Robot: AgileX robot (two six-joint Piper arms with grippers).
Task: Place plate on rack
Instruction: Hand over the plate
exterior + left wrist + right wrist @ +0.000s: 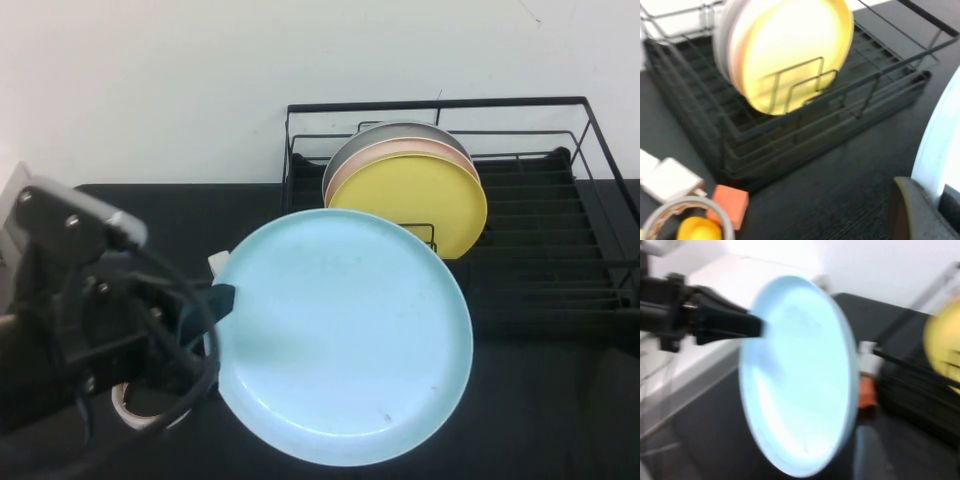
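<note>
The rack point(540, 240) stands at the table's point(560, 420) far right, already holding a yellow plate point(415, 205) upright against its dividers, with pink and grey ones behind. The plate point(345, 335) hangs lifted in front of the rack, near its front rail, face tilted toward the high camera. The left gripper point(222, 298) is clamped on the plate's left rim. The right gripper is out of view. To do this well, I judge the plate should turn edge-on, clear the rail, then lower into a free slot ahead of the yellow plate.
</note>
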